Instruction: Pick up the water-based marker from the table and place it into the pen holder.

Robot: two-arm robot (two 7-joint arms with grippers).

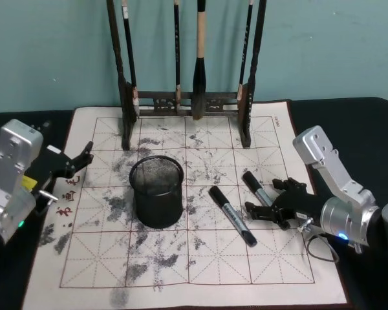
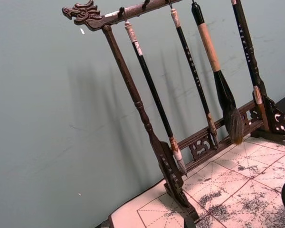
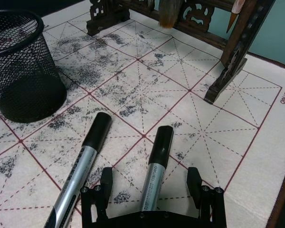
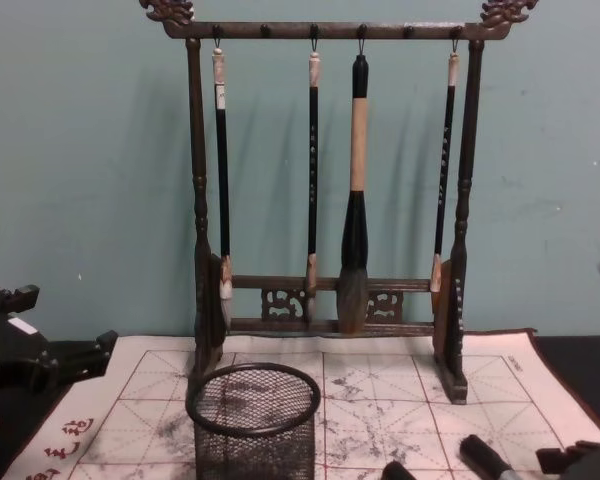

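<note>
The right pincer point(image 3: 149, 185) sits low over the mat point(image 3: 218, 118) on the desk point(image 1: 368, 129), open, straddling the marker point(image 3: 157, 152). A second marker point(image 3: 88, 152) lies just beside it, with the pen holder point(image 3: 23, 71) beyond. The marker looks light, stiff and smooth. I'd clamp it mid-barrel, as it may roll. The left pincer point(image 1: 81, 163) waits open at the mat's left edge.

— What sort of place is this?
— A calligraphy writing desk, by the look of it. A dark table point(image 1: 349, 110) carries a white practice mat point(image 1: 200, 258) with red grid lines and grey ink stains.
— Anything else pointing that way?
— A carved wooden brush rack point(image 4: 197, 200) stands at the mat's far edge with four brushes point(image 4: 358, 130) hanging from it. A black mesh pen holder point(image 1: 156, 194) sits near the mat's middle. Behind is a plain teal wall point(image 4: 80, 150). Home, classroom or lab, I cannot tell.
</note>
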